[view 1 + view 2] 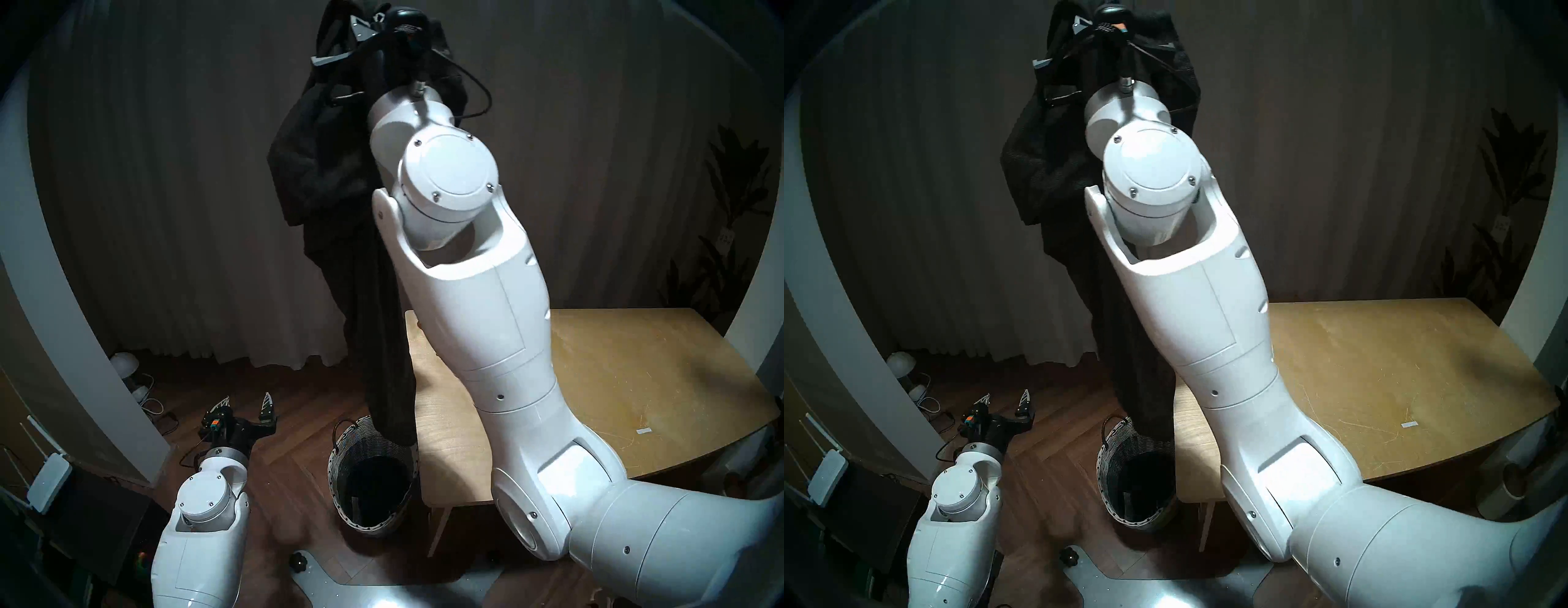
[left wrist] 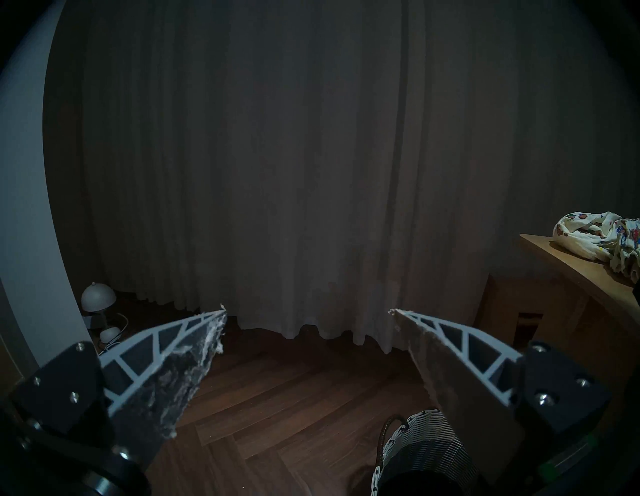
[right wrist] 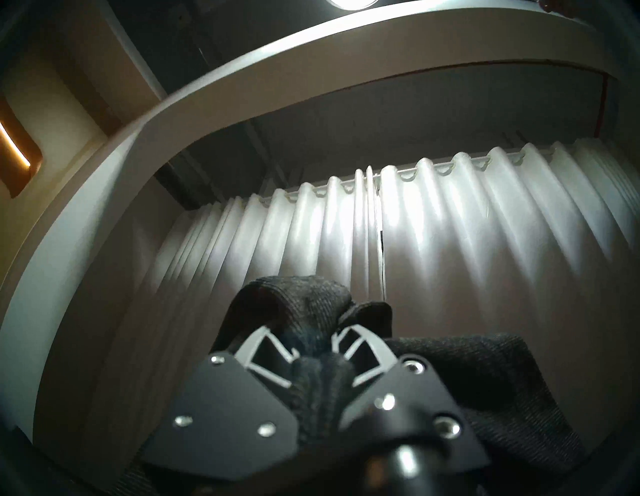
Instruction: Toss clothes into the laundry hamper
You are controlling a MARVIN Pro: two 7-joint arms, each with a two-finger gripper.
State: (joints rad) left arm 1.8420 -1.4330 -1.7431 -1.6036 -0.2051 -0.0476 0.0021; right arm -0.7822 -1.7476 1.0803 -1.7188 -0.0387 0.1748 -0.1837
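Note:
My right gripper point(image 1: 345, 42) is raised high and shut on a dark garment point(image 1: 322, 170); I cannot tell black from charcoal. It hangs in a long fold, and its lower end reaches the rim of the woven hamper point(image 1: 373, 479) on the floor beside the table. In the right wrist view the fingers point(image 3: 263, 350) pinch the knit cloth point(image 3: 301, 294). My left gripper point(image 1: 246, 409) is open and empty, low, left of the hamper point(image 2: 415, 446). The cream bear-print garment point(image 2: 595, 239) lies on the table; the head views do not show it. The hamper's inside is too dark to read.
A wooden table point(image 1: 636, 382) stands right of the hamper, its corner almost touching it. A curtain point(image 1: 191, 212) hangs behind. A mushroom lamp point(image 1: 124, 363) and cables lie on the floor at far left, with a white router point(image 1: 49, 475) nearer. A plant point(image 1: 738, 182) stands at far right.

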